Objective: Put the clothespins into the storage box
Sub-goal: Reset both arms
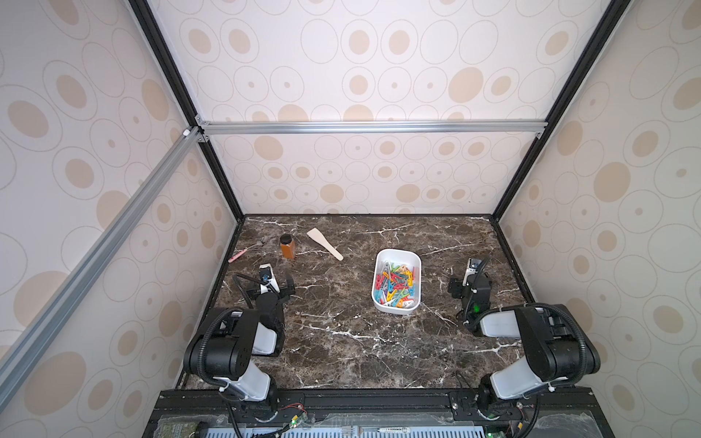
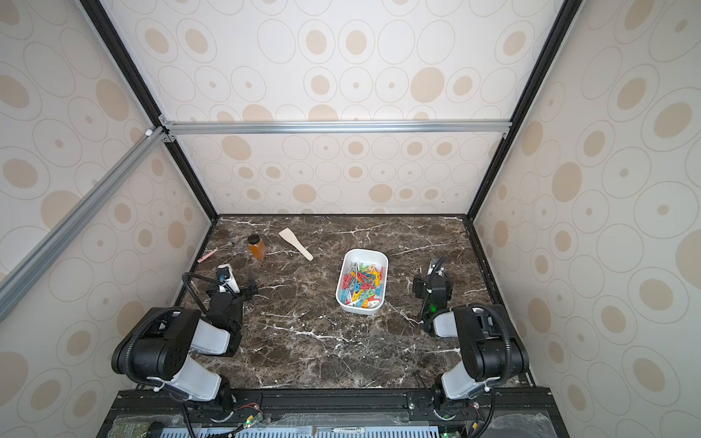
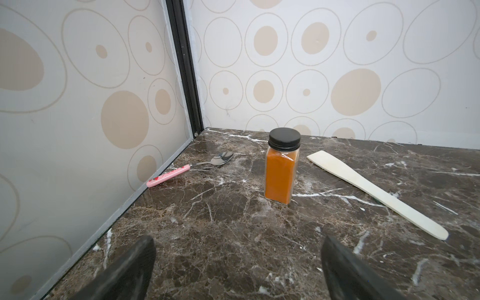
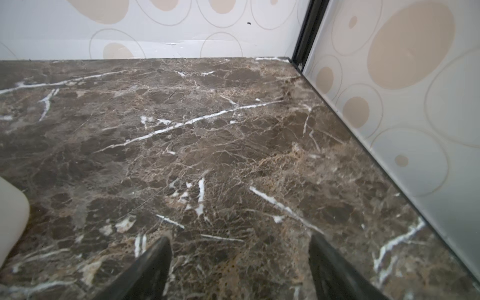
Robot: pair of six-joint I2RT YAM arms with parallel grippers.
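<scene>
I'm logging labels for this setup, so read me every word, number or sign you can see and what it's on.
Nothing legible.
White sticker on the rig's front edge: dark print, too small to read.
Pink spoon handle: red marks, too blurred to tell.
Amber jar: no label visible.

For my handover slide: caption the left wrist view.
Open left gripper faces amber jar, pink-handled spoon, wooden spatula on marble.

Storage box (image 4: 11, 207) cut by right wrist view's edge; clothespins (image 1: 396, 286) piled, lower ones hidden.
</scene>
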